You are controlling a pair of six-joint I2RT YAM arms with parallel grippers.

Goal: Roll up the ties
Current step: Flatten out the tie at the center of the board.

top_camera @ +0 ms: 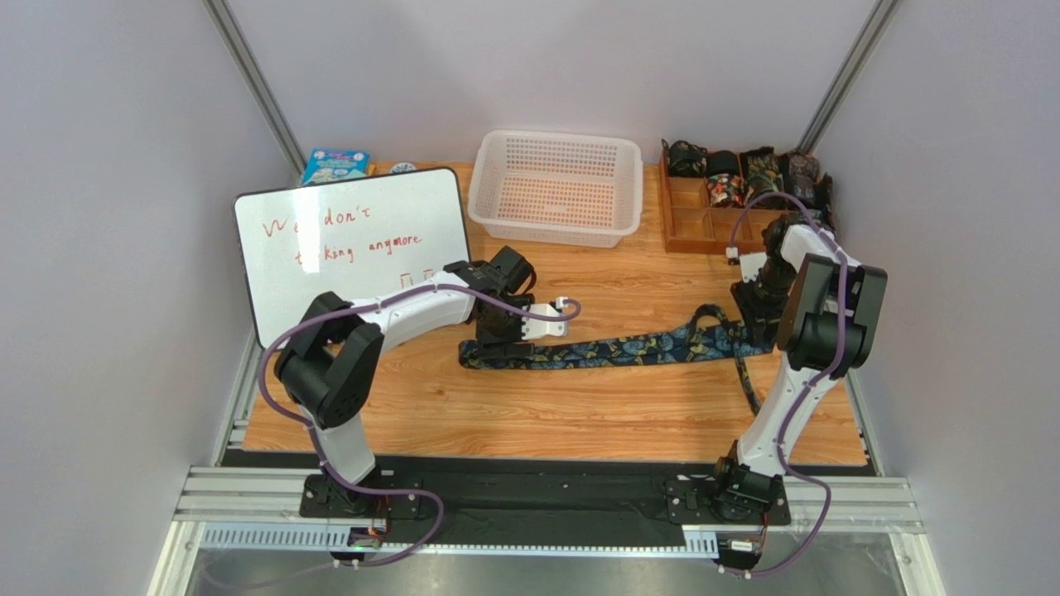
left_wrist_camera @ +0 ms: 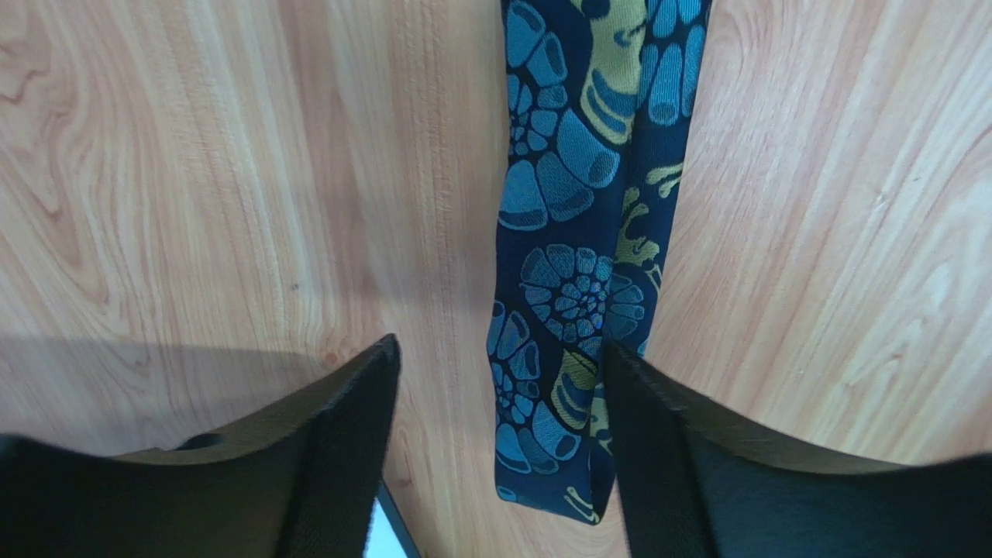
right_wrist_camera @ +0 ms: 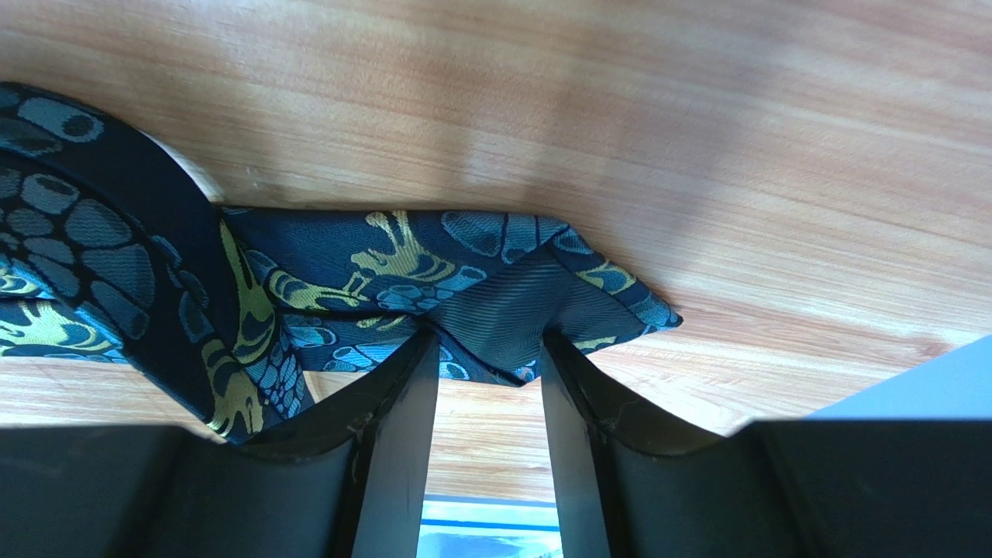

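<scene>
A black tie [top_camera: 597, 352] with teal-blue and yellowish paisley lies stretched left to right across the wooden table. My left gripper [top_camera: 500, 320] hovers over its left end. In the left wrist view the left gripper [left_wrist_camera: 498, 349] is open, and the tie's end [left_wrist_camera: 571, 291] lies flat between the fingers, close to the right finger [left_wrist_camera: 652, 442]. My right gripper [top_camera: 754, 306] is at the tie's right end. In the right wrist view the right gripper [right_wrist_camera: 489, 340] is partly open, its fingertips against the folded pointed end [right_wrist_camera: 512, 291], which shows its dark lining. A narrow strand [top_camera: 750, 391] trails toward the front.
A whiteboard [top_camera: 351, 248] with red writing lies at the back left, close to my left arm. A white basket [top_camera: 557, 186] stands at the back centre. A wooden divided box [top_camera: 734, 186] with rolled ties stands at the back right. A blue packet [top_camera: 335, 164] lies behind the whiteboard.
</scene>
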